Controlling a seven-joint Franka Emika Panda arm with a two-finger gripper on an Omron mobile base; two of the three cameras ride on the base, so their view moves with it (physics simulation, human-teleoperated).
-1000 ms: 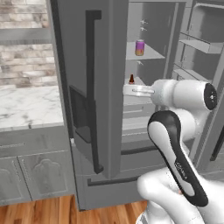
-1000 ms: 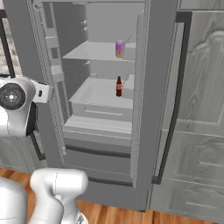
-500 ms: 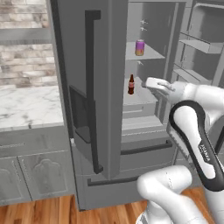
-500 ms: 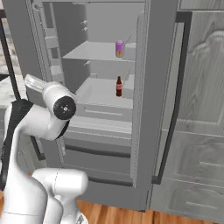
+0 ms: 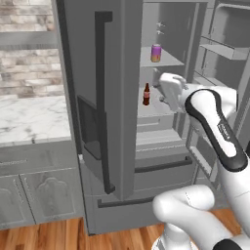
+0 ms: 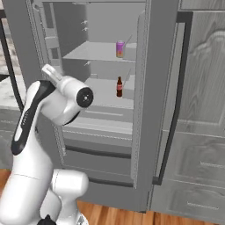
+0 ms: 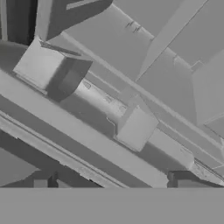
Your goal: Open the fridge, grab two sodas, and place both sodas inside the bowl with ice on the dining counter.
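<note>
while the fridge [image 6: 162,88] stands open, the tool [image 7: 113,181] is spread wide, holding and touching nothing.

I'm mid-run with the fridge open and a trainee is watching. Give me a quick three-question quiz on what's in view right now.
1. True or false: the fridge has a door standing open.
2. Which sits on the higher shelf? A. purple-and-orange can B. dark bottle
3. Fill in: the gripper hangs in front of the open compartment with its jaws ____ and nothing between them.

Key: 1 true; 2 A; 3 open.
</note>
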